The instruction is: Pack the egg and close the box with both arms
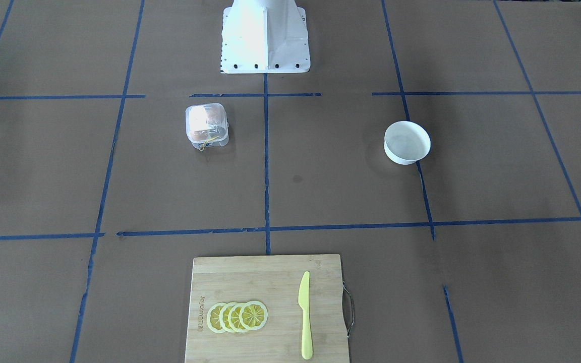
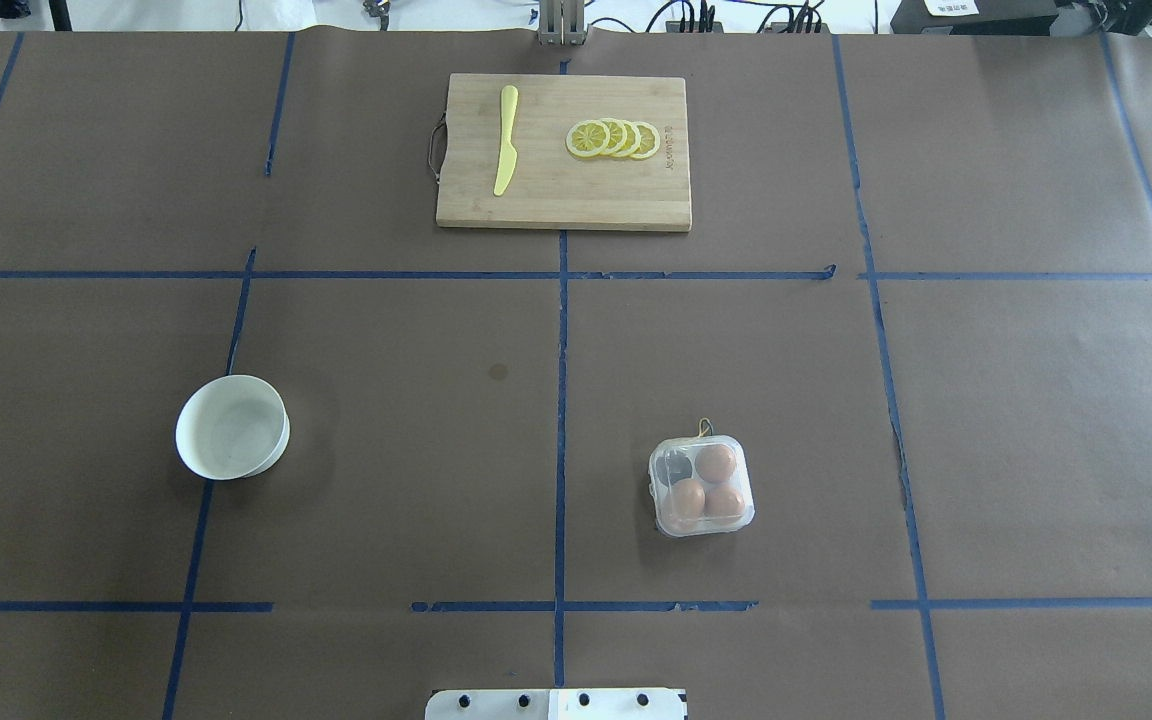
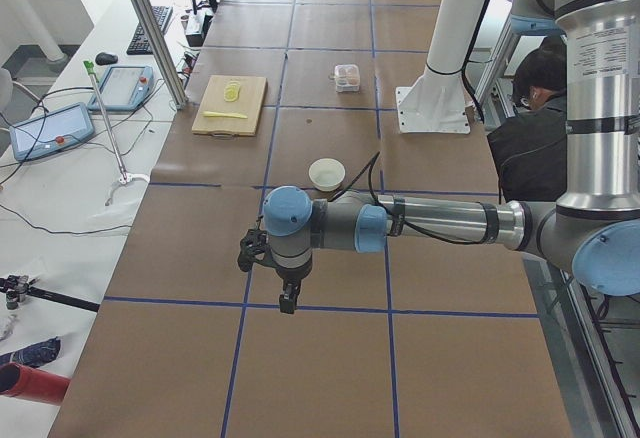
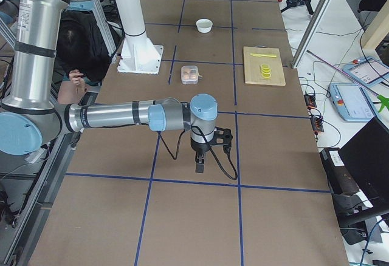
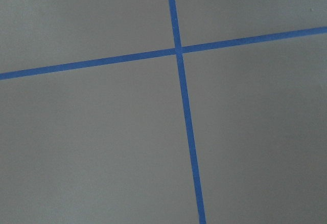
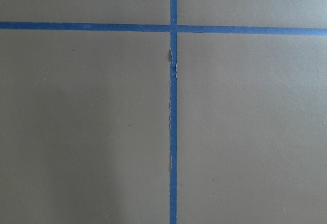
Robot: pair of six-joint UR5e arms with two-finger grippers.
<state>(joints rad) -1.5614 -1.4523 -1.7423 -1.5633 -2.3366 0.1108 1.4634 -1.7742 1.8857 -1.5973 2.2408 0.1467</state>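
Observation:
The clear box (image 2: pixel 701 485) stands on the brown table on the robot's right side, with its lid down as far as I can see. Three orange-brown eggs lie inside: one at the far side (image 2: pixel 716 461) and two at the near side (image 2: pixel 687 497) (image 2: pixel 725 502). The fourth cell looks dark and empty. The box also shows in the front view (image 1: pixel 207 126). Neither arm is in the overhead or front view. The left gripper (image 3: pixel 285 298) hangs over bare table far from the box. The right gripper (image 4: pixel 200 161) does the same. I cannot tell whether either is open or shut.
An empty white bowl (image 2: pixel 232 427) stands on the robot's left side. A wooden cutting board (image 2: pixel 564 195) at the far middle holds a yellow knife (image 2: pixel 505 140) and lemon slices (image 2: pixel 614 138). The white pedestal (image 1: pixel 265 35) is at the near edge. Both wrist views show only brown paper and blue tape.

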